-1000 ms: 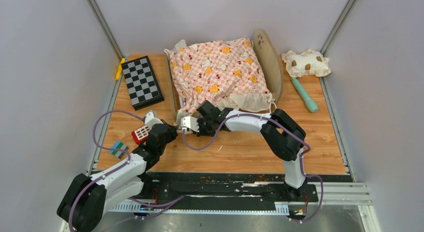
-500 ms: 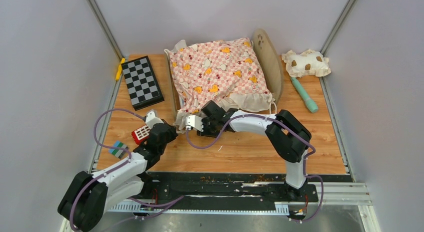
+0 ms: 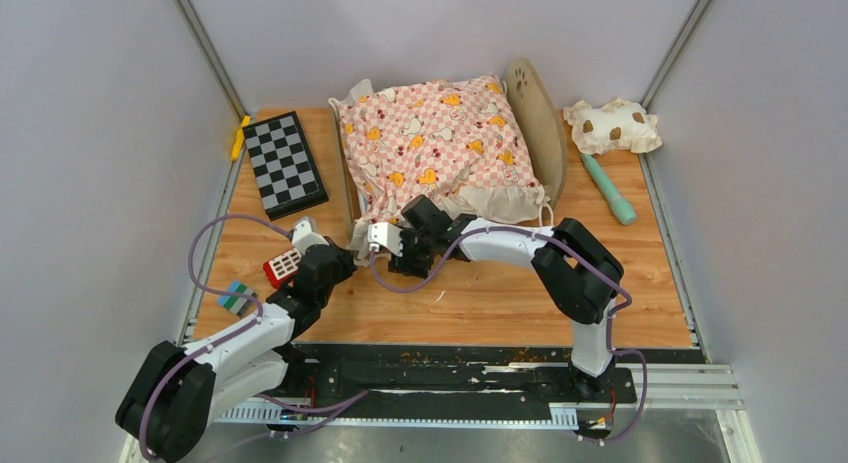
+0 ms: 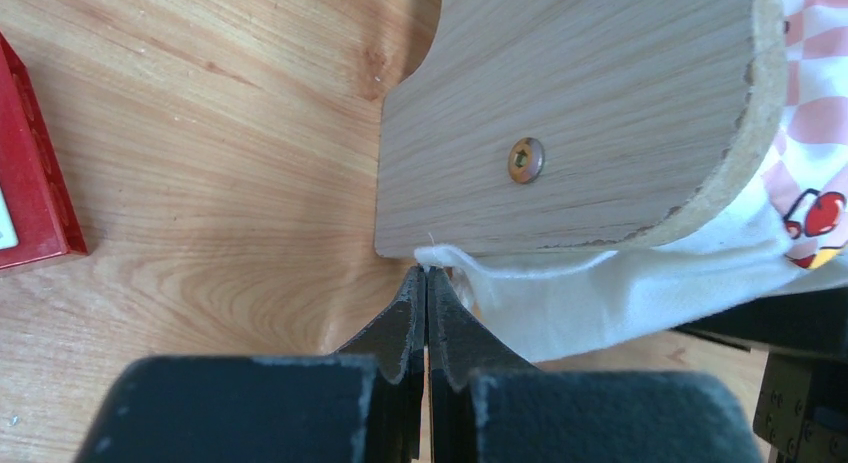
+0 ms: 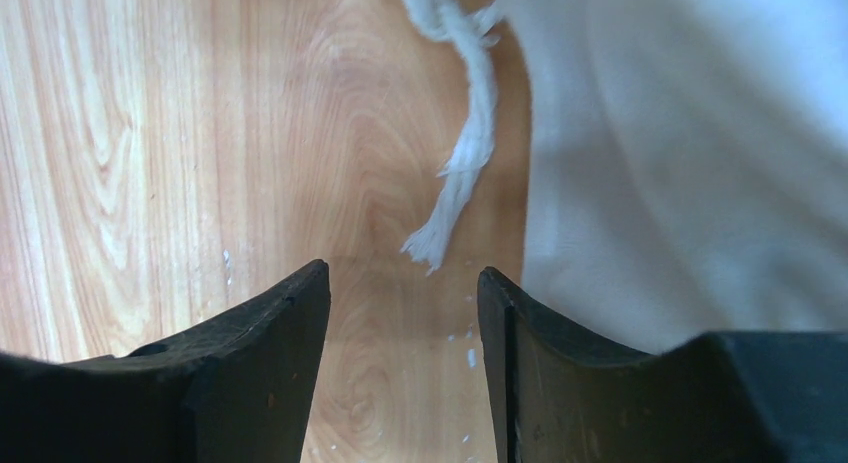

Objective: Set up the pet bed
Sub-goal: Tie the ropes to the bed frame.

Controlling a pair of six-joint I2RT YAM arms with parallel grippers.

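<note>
Centrally, the light-wood pet bed (image 3: 540, 123) carries a pink checkered ruffled cushion (image 3: 435, 133); left fingers (image 4: 400, 323) closed at its ruffle corner, right fingers (image 5: 270, 363) parted above a white cord (image 5: 470, 133), probably to straighten it.

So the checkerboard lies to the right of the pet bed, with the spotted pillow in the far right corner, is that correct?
Not quite: the top external view shows the checkerboard to the left of the pet bed; the spotted pillow is in the far right corner.

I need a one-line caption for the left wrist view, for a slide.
Left gripper, jaws shut, at a wooden corner of the pet bed, beside the white cushion ruffle.
</note>
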